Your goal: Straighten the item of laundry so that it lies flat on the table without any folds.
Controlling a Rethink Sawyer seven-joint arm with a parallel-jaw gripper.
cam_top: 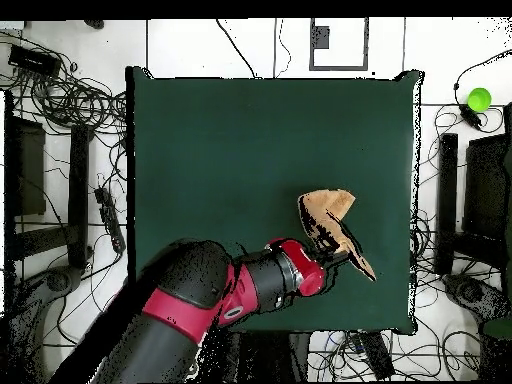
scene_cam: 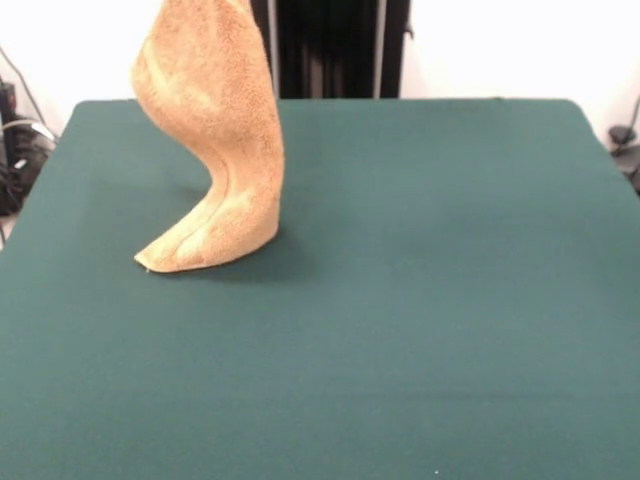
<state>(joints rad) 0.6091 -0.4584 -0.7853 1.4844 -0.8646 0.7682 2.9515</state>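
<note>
my claw [cam_top: 328, 252]: over the counter [scene_cam: 420, 300], hidden in cloth, gripping the towel | towel [scene_cam: 212, 120]: hanging bunched and folded, lower corner resting on the counter near one side edge | arm [cam_top: 200, 300]: reaching across

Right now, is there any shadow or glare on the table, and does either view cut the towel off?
Front view: soft shadow on the table beside the towel, no glare; the towel's top runs off the top edge. Overhead view: the towel shows whole, its upper end against the arm, even light.
</note>
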